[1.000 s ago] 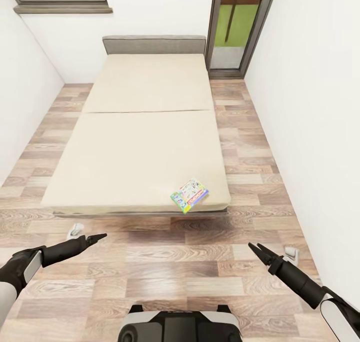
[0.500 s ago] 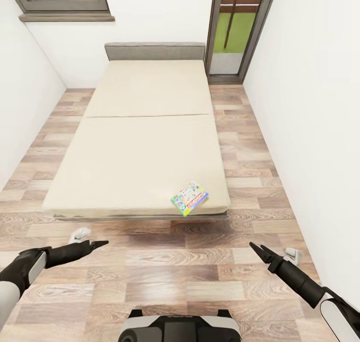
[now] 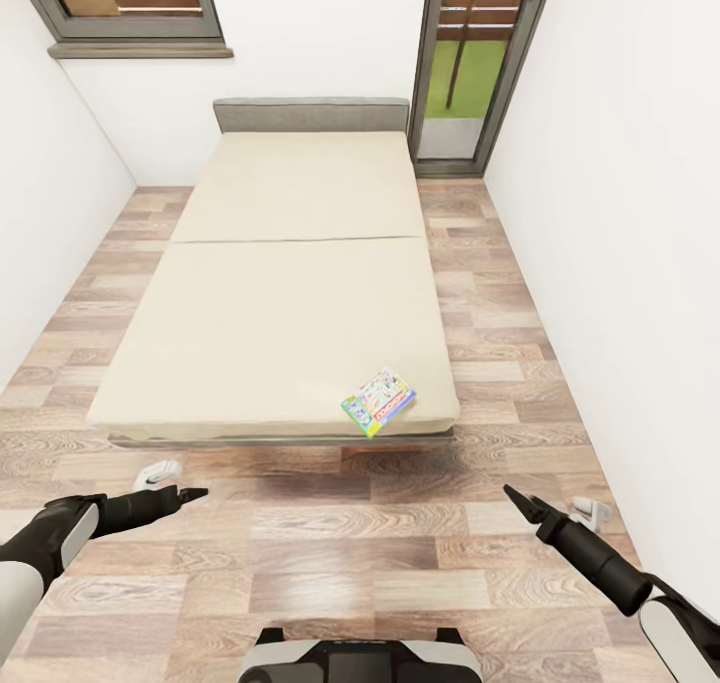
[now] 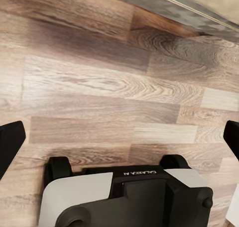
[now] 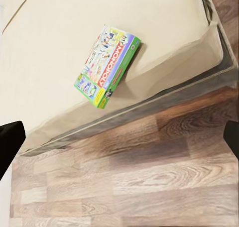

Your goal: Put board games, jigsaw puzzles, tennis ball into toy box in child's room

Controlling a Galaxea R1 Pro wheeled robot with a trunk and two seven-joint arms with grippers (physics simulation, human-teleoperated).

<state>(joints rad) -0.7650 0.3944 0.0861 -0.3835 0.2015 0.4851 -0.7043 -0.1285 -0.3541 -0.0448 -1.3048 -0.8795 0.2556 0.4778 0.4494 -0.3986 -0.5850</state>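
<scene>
I am looking down the narrow white-walled child's room, with its wood plank floor (image 3: 400, 553) running ahead of me. The low wide bed (image 3: 280, 293) with its beige mattress, grey frame and low grey headboard fills the middle of the room, its head against the far wall between a dark-framed window and a tall dark-framed glass door.

One thin green-edged board game box with red Monopoly lettering (image 3: 379, 401) lies flat on the mattress at the near right corner of the bed, turned at an angle to the foot edge and close to it. In my right wrist view the same box (image 5: 108, 64) sits just inside the mattress edge, one corner reaching the edge itself.

My left pincer (image 3: 190, 493) hangs over the floor in front of the bed's near left corner, and its fingers are wide open, holding nothing. My right pincer (image 3: 518, 501) hangs over the floor in front of the bed's near right corner, well apart from the box; its dark fingertips are spread wide and empty.
</scene>
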